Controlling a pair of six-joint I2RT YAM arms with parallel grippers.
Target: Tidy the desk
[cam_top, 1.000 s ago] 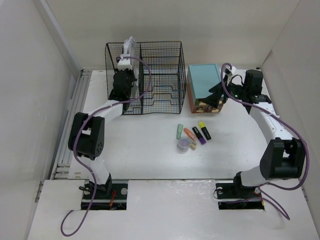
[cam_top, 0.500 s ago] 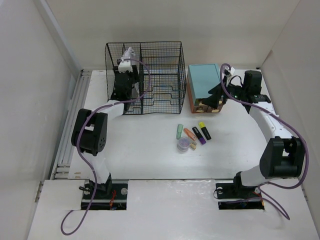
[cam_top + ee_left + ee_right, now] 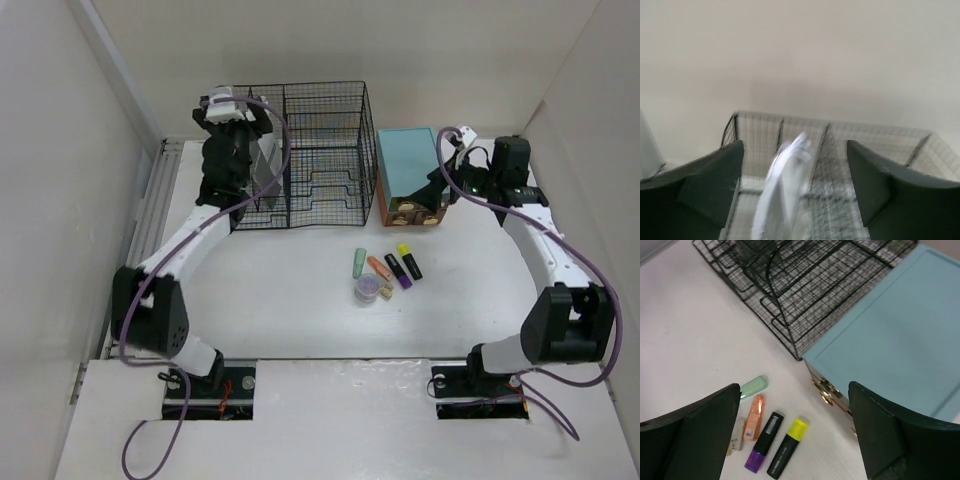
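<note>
Judging filing done: found left jaws wide open, empty, over wire organizer (image 3: 320,150) holding a pale flat item (image 3: 785,195). Noted right jaws wide open, empty. Logged markers (image 3: 390,266) loose on the surface (image 3: 280,300) between the arms; judged next move to need one gripped.

No readable text or labels appear anywhere.

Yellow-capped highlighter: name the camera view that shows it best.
Right wrist view: the yellow-capped highlighter takes up a small part of the frame, cap and black barrel distinct, beside the purple marker. The top external view shows the highlighter whole but tiny on the desk. The left wrist view misses it, seeing only the wire organizer.
</note>
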